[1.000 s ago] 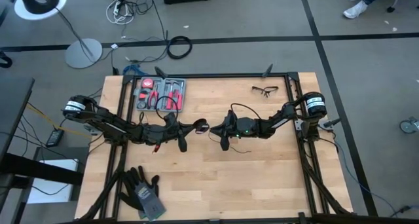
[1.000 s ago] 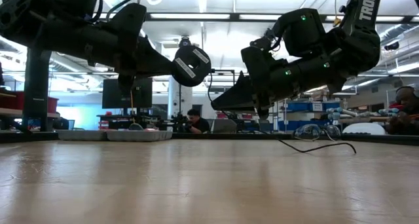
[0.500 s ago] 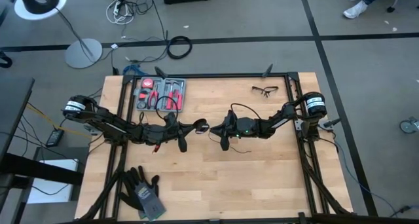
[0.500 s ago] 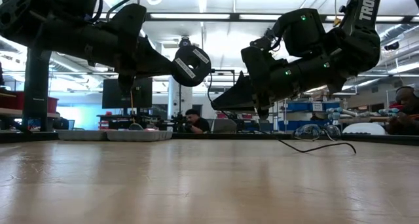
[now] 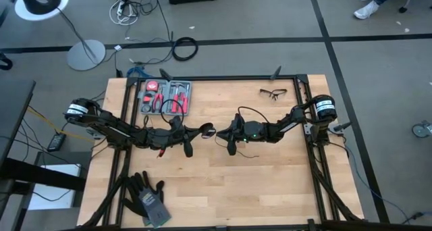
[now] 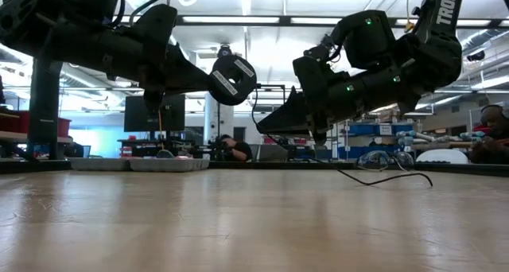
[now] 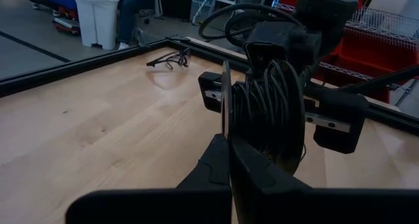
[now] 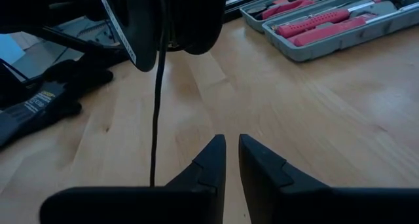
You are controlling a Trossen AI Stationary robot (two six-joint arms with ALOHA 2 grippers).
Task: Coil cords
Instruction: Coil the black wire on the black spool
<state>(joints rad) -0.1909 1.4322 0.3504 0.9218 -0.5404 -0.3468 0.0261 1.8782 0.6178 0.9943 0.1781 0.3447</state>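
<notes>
Nothing has moved since a second ago. Both arms hang still over the middle of the table. The left end effector is clenched on the disc, with the cord wound on it. The right end effector looks slightly apart, perhaps holding the hanging cord.

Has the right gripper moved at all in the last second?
No. In the high view the right gripper sits at the same spot relative to the safety glasses and the tool tray.

Tool case; safety glasses; gloves.
</notes>
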